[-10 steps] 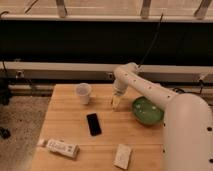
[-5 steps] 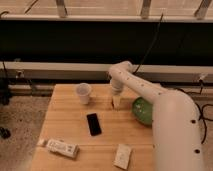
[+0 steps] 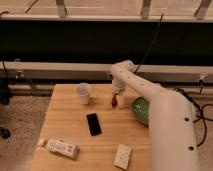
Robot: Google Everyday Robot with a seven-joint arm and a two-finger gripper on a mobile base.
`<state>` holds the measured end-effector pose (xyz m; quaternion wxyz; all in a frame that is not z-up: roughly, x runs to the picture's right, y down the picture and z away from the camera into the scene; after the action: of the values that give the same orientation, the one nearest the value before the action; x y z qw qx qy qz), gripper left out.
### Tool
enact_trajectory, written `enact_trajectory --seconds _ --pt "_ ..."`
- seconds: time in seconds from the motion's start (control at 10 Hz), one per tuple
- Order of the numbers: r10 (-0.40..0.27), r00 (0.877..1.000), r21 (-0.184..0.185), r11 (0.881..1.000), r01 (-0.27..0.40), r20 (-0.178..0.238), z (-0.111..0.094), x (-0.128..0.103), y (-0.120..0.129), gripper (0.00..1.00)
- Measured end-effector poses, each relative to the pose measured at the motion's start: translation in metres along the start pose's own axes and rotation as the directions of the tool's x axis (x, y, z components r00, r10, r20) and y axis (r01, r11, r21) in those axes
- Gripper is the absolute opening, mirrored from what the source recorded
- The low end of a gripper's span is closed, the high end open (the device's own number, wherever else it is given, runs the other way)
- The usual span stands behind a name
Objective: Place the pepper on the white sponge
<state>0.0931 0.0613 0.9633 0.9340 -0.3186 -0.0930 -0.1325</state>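
The pepper [image 3: 114, 103] is a small dark red piece lying on the wooden table [image 3: 70, 120] near its back edge, left of the green bowl [image 3: 140, 111]. My gripper [image 3: 116, 99] points down right over the pepper, its jaws open around the top of it, and the pepper still rests on the wood. The white sponge [image 3: 122, 156] lies flat near the table's front edge, well in front of the gripper.
A white cup [image 3: 83, 93] stands left of the gripper. A black phone [image 3: 93, 124] lies mid-table. A white packet [image 3: 61, 148] rests at the front left. My large white arm [image 3: 170, 125] covers the table's right side and part of the bowl.
The arm has swung slightly left and the gripper has come down a little over the pepper. Nothing on the table has moved.
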Motion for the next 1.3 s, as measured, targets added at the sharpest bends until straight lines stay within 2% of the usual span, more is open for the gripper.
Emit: enact_trajectory --seconds 0.3,0.7,0.8,1.0,1.1,1.3 --pt "-0.008 1.0 -0.004 1.0 0.009 0.007 0.001 0.008 0.0 0.8" --pt "-0.097 0.994 -0.011 0.995 0.097 0.047 0.004 -0.006 0.002 0.79" --pt "-0.112 0.992 -0.013 0.993 0.113 0.052 0.005 -0.007 0.003 0.73" --pt "-0.136 0.989 -0.015 0.99 0.137 0.053 0.006 -0.01 0.002 0.55" --pt "-0.147 0.988 -0.017 0.989 0.148 0.051 0.006 -0.012 0.001 0.41" --pt "-0.157 0.987 -0.022 0.987 0.158 0.044 0.007 -0.013 0.0 0.23"
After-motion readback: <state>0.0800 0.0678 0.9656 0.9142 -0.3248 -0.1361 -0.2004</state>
